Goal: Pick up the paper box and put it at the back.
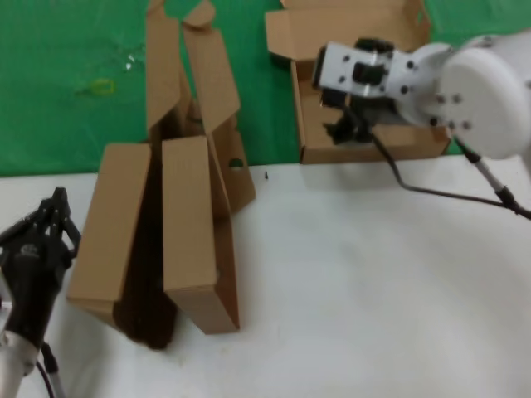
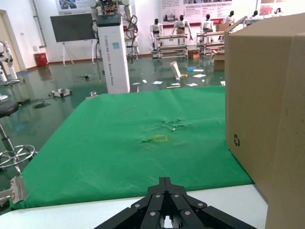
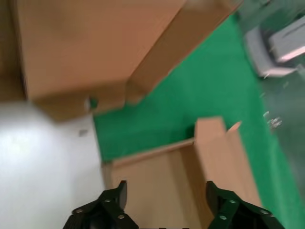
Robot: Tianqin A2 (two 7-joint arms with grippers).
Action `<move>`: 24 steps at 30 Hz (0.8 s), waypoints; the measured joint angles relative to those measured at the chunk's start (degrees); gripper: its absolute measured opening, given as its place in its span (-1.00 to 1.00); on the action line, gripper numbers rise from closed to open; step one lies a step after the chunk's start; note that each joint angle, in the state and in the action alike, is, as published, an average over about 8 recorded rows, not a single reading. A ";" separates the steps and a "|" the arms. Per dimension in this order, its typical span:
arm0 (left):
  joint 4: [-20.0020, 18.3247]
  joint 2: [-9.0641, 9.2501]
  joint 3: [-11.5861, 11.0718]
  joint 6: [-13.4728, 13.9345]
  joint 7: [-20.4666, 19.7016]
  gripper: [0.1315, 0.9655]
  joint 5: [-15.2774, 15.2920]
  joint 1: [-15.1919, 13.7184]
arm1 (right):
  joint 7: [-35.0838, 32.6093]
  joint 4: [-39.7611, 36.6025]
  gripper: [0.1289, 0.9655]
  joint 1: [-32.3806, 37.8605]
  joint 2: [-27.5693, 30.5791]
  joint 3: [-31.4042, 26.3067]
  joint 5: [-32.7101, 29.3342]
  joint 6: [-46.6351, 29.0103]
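Observation:
The paper box [image 1: 348, 25] lies open at the back right, on the green cloth [image 1: 66, 83] just past the far edge of the white table [image 1: 373, 274], with its lid up. My right gripper [image 1: 347, 126] hangs over the box's inside, open and empty. In the right wrist view the box floor [image 3: 157, 181] shows between the spread fingers of that gripper [image 3: 165, 191]. My left gripper [image 1: 56, 207] is shut and empty at the near left of the table; it also shows in the left wrist view [image 2: 165, 183], pointing at the cloth.
Two other brown cardboard boxes [image 1: 112, 224] [image 1: 195, 224] stand side by side left of centre, with long flaps reaching out over the green cloth. One fills the side of the left wrist view [image 2: 267, 109]. A black cable [image 1: 448, 195] trails from the right arm over the table.

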 joint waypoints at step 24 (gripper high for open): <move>0.00 0.00 0.00 0.00 0.00 -0.85 0.00 0.00 | -1.16 16.80 0.84 -18.86 8.54 18.76 27.09 17.70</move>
